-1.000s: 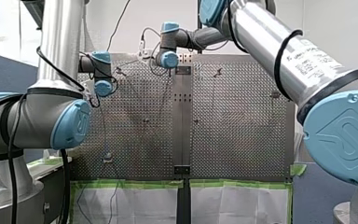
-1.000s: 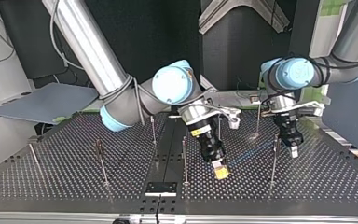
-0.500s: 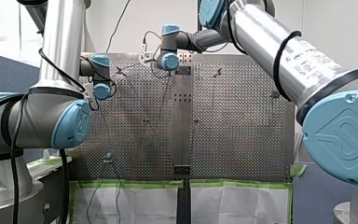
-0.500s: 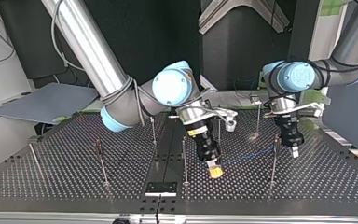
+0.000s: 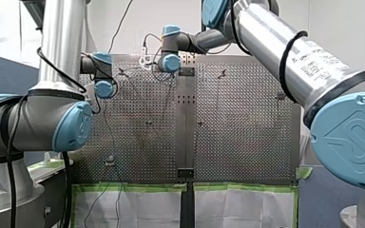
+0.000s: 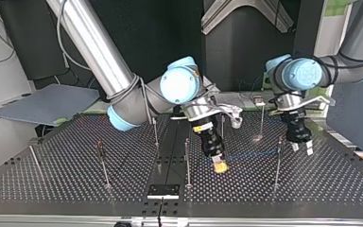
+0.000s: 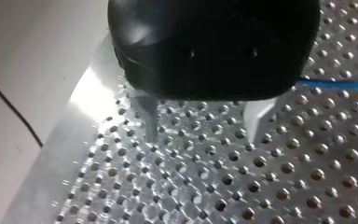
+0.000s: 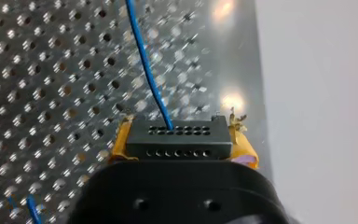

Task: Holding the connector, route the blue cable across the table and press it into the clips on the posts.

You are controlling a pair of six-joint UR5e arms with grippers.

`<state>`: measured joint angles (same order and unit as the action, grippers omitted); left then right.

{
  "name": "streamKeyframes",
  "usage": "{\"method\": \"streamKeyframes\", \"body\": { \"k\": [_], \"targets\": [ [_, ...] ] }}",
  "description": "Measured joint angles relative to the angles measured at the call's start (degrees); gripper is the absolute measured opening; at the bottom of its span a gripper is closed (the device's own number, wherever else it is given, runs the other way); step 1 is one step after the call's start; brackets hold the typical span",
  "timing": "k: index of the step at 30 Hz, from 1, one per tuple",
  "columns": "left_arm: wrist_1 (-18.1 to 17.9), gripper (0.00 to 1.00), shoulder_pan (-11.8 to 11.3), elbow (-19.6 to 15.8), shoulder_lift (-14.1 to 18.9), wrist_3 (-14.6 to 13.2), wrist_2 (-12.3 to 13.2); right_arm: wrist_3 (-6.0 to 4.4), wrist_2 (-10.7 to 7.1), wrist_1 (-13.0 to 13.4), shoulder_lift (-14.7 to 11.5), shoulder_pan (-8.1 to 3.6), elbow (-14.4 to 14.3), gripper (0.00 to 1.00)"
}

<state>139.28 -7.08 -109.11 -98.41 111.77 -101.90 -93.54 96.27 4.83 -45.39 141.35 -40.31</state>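
Cable (image 8: 147, 65) judged thin, light, limp; we grip its rigid connector (image 8: 175, 140), clamped in our right fingers (image 8: 243, 148); left fingers (image 7: 150, 116) spread, empty.

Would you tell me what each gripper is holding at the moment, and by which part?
My right gripper clamps the black connector by its two short ends; my left gripper is open and empty.

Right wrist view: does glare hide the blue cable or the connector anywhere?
Right wrist view: glare spots on the table lie beside the blue cable and connector, hiding neither. Left wrist view: the table's edge shines; the cable shows clear of it.
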Motion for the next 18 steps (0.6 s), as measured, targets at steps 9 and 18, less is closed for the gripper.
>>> {"method": "streamKeyframes", "body": {
  "k": [9,18],
  "targets": [
    [4.4,1.00,0.6,-1.0,2.2,-0.1,1.1,-0.25,0.94,-0.5,0.4,-0.16,-1.7,0.00],
    [8.8,1.00,1.4,-3.9,6.0,1.5,3.5,-0.16,0.98,-1.2,1.8,-0.22,-2.0,0.00]
  ]
}}
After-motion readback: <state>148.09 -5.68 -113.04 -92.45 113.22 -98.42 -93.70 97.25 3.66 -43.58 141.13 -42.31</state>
